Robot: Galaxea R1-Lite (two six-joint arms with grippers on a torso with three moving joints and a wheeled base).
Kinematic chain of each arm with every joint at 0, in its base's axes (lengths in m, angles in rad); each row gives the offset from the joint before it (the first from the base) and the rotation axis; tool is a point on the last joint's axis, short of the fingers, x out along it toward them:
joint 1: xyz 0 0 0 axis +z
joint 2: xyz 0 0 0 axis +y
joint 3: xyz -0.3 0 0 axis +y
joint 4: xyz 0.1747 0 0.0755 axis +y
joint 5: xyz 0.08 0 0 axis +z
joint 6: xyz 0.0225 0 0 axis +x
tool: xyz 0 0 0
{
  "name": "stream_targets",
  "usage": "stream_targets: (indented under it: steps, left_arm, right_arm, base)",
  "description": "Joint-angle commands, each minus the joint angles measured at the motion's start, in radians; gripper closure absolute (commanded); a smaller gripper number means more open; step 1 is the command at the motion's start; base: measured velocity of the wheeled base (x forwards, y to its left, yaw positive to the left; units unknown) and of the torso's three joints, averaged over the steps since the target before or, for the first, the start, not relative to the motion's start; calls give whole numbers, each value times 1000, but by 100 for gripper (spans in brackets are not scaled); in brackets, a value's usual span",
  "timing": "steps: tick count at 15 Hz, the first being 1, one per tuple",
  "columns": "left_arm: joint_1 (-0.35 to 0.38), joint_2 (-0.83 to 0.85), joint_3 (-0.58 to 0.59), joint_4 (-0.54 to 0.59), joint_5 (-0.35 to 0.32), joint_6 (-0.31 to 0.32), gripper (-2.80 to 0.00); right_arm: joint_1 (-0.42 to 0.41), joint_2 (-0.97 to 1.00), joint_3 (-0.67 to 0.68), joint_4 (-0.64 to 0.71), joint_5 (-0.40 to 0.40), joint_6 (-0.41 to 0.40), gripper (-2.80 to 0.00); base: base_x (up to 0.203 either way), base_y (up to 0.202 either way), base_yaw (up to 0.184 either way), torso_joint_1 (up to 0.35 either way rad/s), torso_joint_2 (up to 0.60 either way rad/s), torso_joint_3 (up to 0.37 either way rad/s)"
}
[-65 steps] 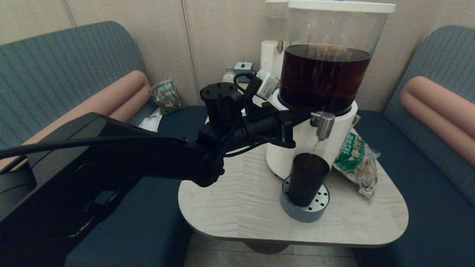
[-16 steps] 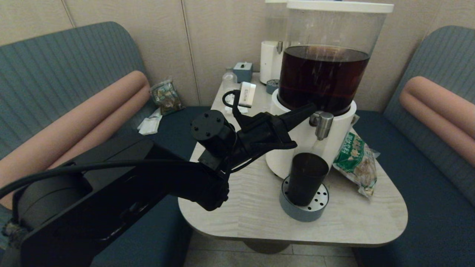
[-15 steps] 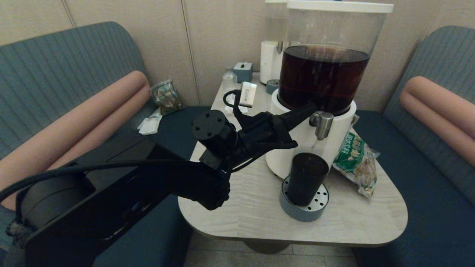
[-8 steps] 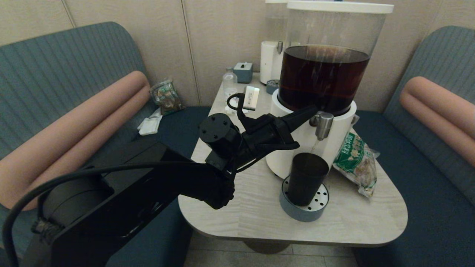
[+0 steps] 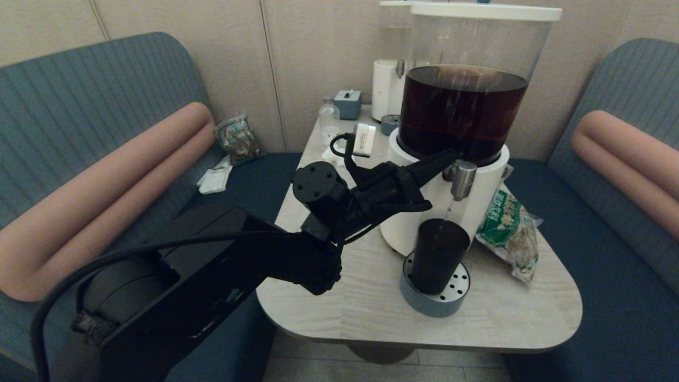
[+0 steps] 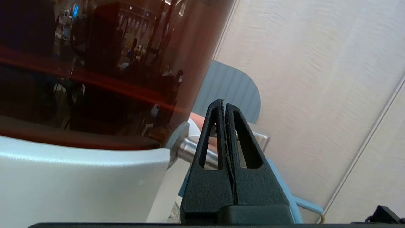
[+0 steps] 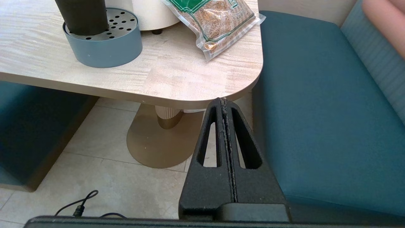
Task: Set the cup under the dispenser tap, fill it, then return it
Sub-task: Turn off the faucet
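The black cup (image 5: 439, 255) stands upright on the round grey drip tray (image 5: 435, 297), directly under the silver dispenser tap (image 5: 462, 179); a thin stream runs from the spout into it. The cup's lower part also shows in the right wrist view (image 7: 81, 15). My left gripper (image 5: 451, 155) is shut, its tip against the tap's left side, in front of the tap's stem (image 6: 190, 152). The big dispenser (image 5: 462, 111) holds dark brown drink. My right gripper (image 7: 223, 100) is shut and hangs low off the table's front right corner, holding nothing.
A green-printed bag of grain (image 5: 506, 228) lies right of the dispenser's white base. Behind stand a smaller white dispenser (image 5: 386, 87), a small clear bottle (image 5: 329, 119) and a grey box (image 5: 347, 102). Benches flank the wooden table (image 5: 360, 297).
My left arm has shifted only a little, keeping the shut tip against the tap. A stream still runs from the spout, as it did a second ago. The cup has not moved.
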Motion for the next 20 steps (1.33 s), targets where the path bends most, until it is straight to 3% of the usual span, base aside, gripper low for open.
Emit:
stream_targets:
  steps: [1,10,17,20]
  left_arm:
    - [-3,33,-34,2,-5,-4,0]
    - [-24,85,-137,68,-17,-4,0]
    - [-27,44,-127,62,-14,-2,0]
    - [-27,-26,-72,67,-14,-2,0]
  right_arm:
    - [0,1,0,0,1,-1,0]
    - [0,1,0,0,1,-1,0]
    - [0,1,0,0,1,-1,0]
    - [0,1,0,0,1,-1,0]
  base:
    - [0,0,0,0,0,0]
    - [0,0,0,0,0,0]
    - [0,0,0,0,0,0]
    - [0,0,0,0,0,0]
